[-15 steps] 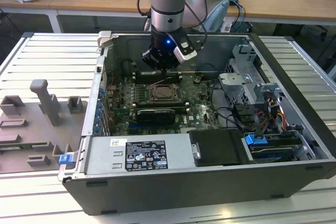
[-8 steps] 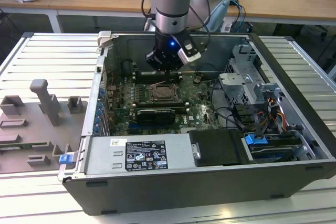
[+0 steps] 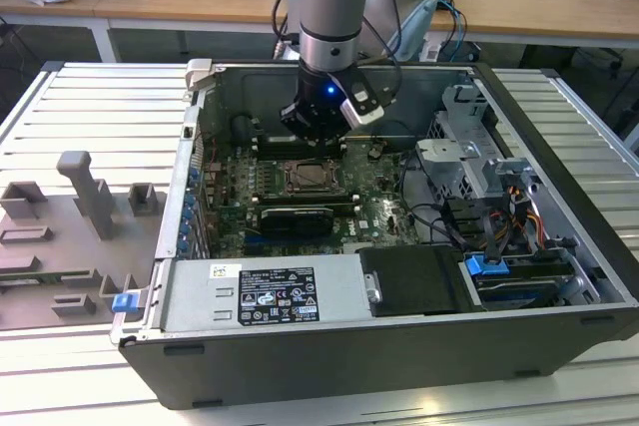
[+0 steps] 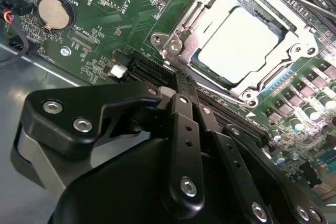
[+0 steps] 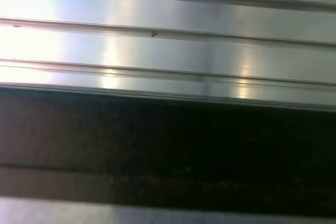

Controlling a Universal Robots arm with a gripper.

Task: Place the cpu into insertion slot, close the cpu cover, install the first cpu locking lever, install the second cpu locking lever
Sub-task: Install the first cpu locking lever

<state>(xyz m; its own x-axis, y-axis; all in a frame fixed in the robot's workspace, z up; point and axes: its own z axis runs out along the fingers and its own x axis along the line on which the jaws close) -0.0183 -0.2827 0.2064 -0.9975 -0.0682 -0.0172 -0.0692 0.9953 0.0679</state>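
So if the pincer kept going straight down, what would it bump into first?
Probably the green motherboard just beside the cpu cover, near the long black slots. Depth is hard to judge, so it might catch the cover's edge.

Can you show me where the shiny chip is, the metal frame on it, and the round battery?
cpu [image 4: 239,40], second wrist view, middle of its pale top.
cpu cover [image 4: 181,27], second wrist view, its silvery side bar.
round battery [image 4: 54,13], second wrist view, centre of its face.

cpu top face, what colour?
Pale silver-white, plain and unpatterned. The cpu shows best in the second wrist view, seated in the insertion slot.
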